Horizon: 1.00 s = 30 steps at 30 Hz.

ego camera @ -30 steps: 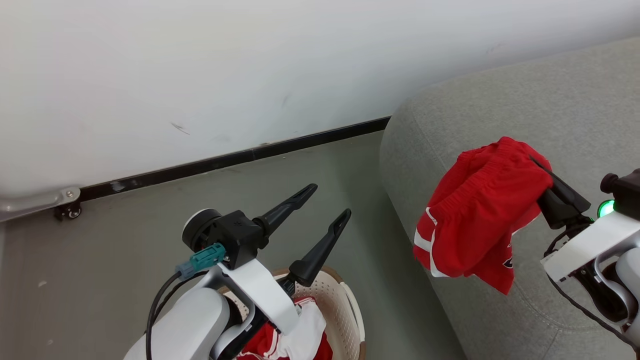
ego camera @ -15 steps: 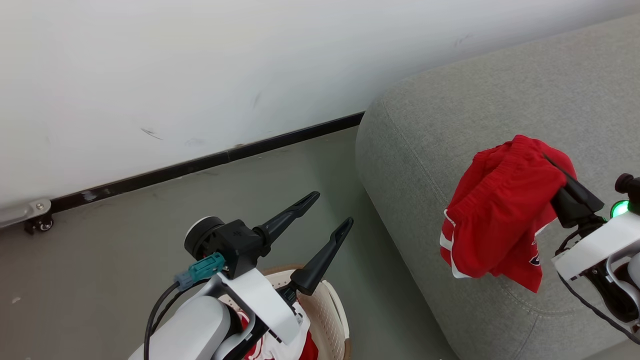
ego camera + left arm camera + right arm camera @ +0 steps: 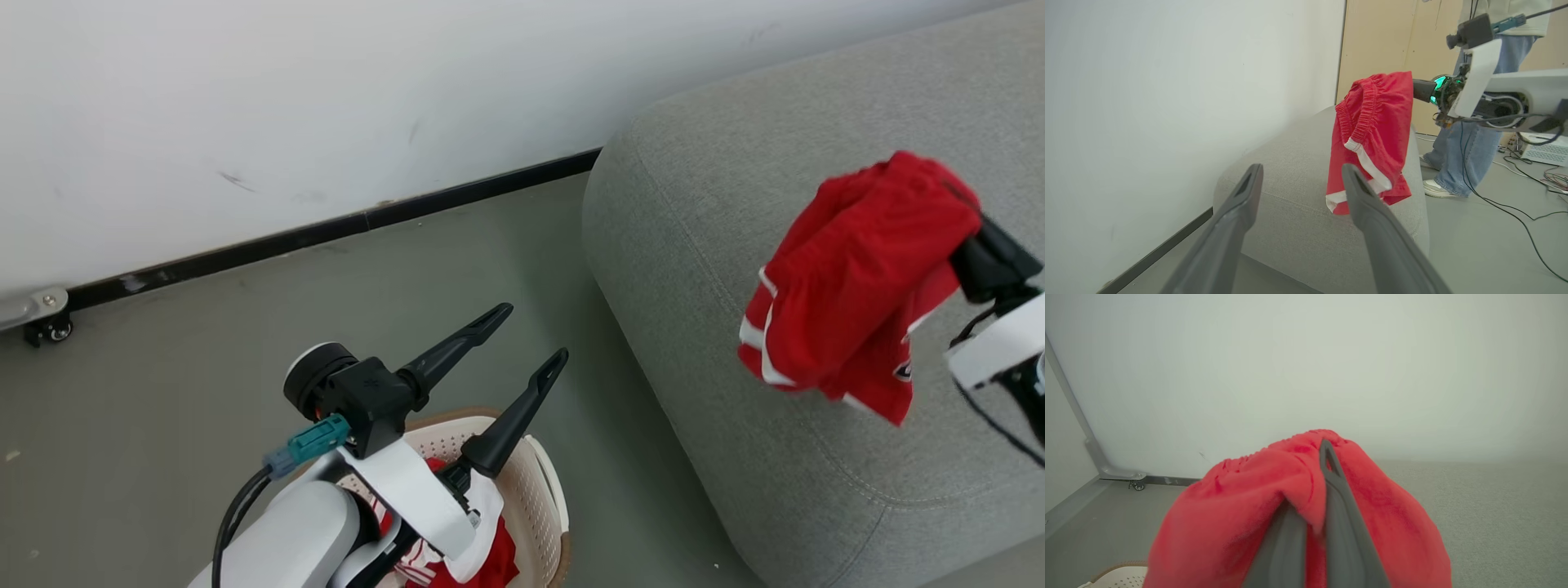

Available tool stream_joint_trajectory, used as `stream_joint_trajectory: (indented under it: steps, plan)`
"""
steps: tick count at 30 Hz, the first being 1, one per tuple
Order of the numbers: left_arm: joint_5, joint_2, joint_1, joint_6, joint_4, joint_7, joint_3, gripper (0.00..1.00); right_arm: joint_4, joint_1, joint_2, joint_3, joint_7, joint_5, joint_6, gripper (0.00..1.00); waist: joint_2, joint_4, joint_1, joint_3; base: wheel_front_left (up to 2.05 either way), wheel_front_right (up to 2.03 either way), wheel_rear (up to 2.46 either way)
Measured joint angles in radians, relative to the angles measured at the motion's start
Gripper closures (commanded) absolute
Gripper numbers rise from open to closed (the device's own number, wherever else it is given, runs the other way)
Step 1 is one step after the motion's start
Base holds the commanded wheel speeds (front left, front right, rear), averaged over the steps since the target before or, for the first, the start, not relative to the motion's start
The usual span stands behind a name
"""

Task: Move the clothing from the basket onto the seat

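Observation:
My right gripper (image 3: 1325,454) is shut on red shorts (image 3: 849,269) with white stripes, holding them in the air over the near end of the grey seat (image 3: 702,245). The cloth drapes over the left finger only and hangs clear of the cushion (image 3: 1290,192). Lower down, my left gripper (image 3: 534,332) stands open and holds nothing, its fingers pointing up and away above the cream basket (image 3: 535,490). More red and white clothing (image 3: 490,559) lies in the basket, partly hidden by my left arm.
A white wall with a black baseboard (image 3: 326,233) runs behind the grey floor. A metal bracket with a caster (image 3: 45,327) sits at the far left. A person in jeans (image 3: 1470,143) stands beyond the seat, with cables (image 3: 1527,204) on the floor nearby.
My right gripper has carried the shorts higher and further over the seat. The head camera has shifted. My left gripper stays open above the basket.

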Motion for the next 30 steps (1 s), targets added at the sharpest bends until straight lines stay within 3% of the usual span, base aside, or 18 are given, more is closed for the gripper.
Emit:
stream_joint_trajectory:
  steps: [18, 30]
  plan:
    - [0.030, 0.039, -0.022, 0.024, -0.079, 0.012, 0.030, 0.00, 0.161, -0.266, -0.037, -0.115, 0.067, -0.040, 0.000, 1.00, 0.0000, 0.062, 0.0000, 0.102, 0.00, 0.00, 0.00]
    - [0.052, 0.046, -0.075, 0.032, -0.135, 0.038, 0.031, 0.00, 0.281, -0.376, -0.107, -0.223, 0.070, -0.051, 0.000, 1.00, 0.0000, 0.099, 0.0000, 0.182, 0.00, 0.00, 0.00]
